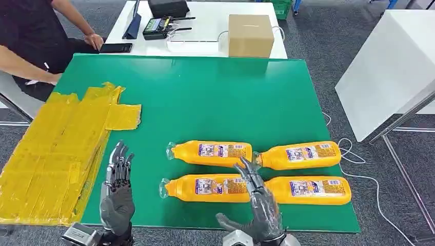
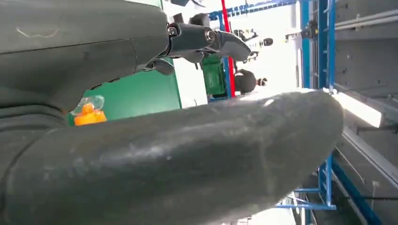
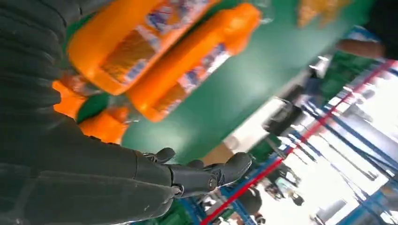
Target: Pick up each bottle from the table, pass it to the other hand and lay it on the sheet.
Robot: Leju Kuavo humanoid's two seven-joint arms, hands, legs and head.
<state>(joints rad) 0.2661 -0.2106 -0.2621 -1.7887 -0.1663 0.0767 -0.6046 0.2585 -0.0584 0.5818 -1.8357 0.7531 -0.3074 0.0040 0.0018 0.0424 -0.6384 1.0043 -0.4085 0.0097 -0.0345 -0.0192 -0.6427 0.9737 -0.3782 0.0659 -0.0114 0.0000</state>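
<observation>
On green table (image 1: 215,97): four orange labelled bottles (image 1: 210,152) lying; left hand (image 1: 117,192), right hand (image 1: 259,202) empty, fingers spread.

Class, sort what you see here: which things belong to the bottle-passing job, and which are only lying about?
Belongs to the job:
four orange bottles
yellow sheet
left hand
right hand

Just lying about:
cardboard box
phone
black device
white cable
</observation>
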